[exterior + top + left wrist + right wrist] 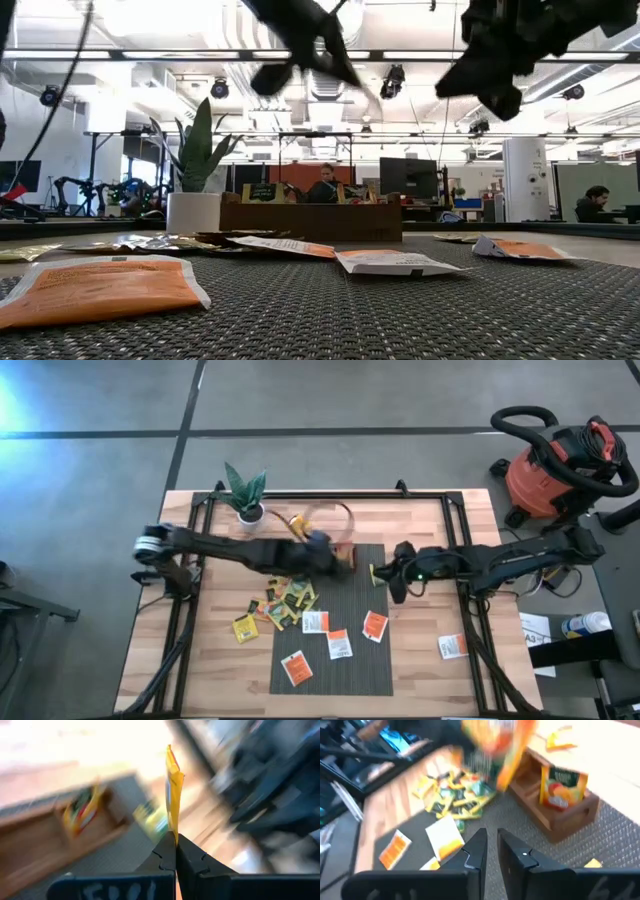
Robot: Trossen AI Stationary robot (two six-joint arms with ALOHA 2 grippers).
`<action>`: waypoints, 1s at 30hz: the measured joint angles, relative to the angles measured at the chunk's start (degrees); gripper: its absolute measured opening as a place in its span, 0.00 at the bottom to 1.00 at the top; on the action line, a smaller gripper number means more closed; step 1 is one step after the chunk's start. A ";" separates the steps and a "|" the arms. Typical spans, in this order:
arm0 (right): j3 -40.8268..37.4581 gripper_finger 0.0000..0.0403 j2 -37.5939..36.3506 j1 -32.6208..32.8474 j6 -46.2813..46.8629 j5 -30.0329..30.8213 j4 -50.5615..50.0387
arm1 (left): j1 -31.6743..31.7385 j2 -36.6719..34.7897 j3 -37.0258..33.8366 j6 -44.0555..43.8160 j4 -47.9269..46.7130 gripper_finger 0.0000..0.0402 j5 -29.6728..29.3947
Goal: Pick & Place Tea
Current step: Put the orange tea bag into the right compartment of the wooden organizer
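Note:
Tea sachets lie flat on the grey mat [350, 680]: a yellow and green heap [285, 600] and several white-and-orange ones [340, 645]. One more [452, 647] lies on the wood. My left gripper [175, 837] is shut on a yellow sachet [173, 785], raised over the wooden tray [555, 805]. A sachet [562, 787] stands upright in a tray compartment. My right gripper [490, 850] hovers above the mat right of the tray, fingers nearly together with nothing between. A yellow-green sachet [377, 573] lies beside it. My left gripper pinches the yellow sachet between its two fingers at one edge [173, 827]. The sachet shows edge-on and sticks straight out beyond the fingertips [167, 847]. It is lifted clear of the table and the tray.
A potted plant [245, 495] stands at the far edge, left of the tray. A black frame [300, 495] borders the table. A red shop vacuum [560, 470] stands on the floor to the right. People sit at desks far behind the table [325, 185].

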 joint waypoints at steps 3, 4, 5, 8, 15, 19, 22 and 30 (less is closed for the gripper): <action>0.02 0.11 -1.56 0.01 0.04 -0.08 1.89 | -0.16 -7.11 -6.02 -3.20 9.71 0.00 -2.72; 0.02 0.11 -1.64 0.01 0.04 -0.07 2.97 | -0.36 -9.20 -8.40 -4.55 13.00 0.00 -3.79; 0.02 0.11 -1.59 0.01 0.04 -0.07 4.41 | -0.65 -11.07 -11.04 -6.06 15.61 0.00 -5.23; 0.05 0.11 -0.09 -0.16 0.00 -0.12 7.92 | -1.79 -15.67 -19.43 -12.14 27.26 0.00 -11.23; 3.83 0.11 7.92 -1.28 1.74 -1.31 12.83 | -5.16 -15.60 -33.45 -15.55 56.70 0.00 -21.58; 7.79 0.15 13.97 -4.58 8.93 -1.12 17.71 | -7.12 -13.66 -34.62 -3.43 65.15 0.00 -25.28; 10.74 0.20 18.02 -6.81 13.70 0.66 22.62 | -8.41 -12.74 -33.98 9.22 70.69 0.00 -25.40; 19.75 0.41 24.51 -8.58 20.00 1.95 26.03 | -8.59 -15.45 -33.74 26.18 74.33 0.00 -21.97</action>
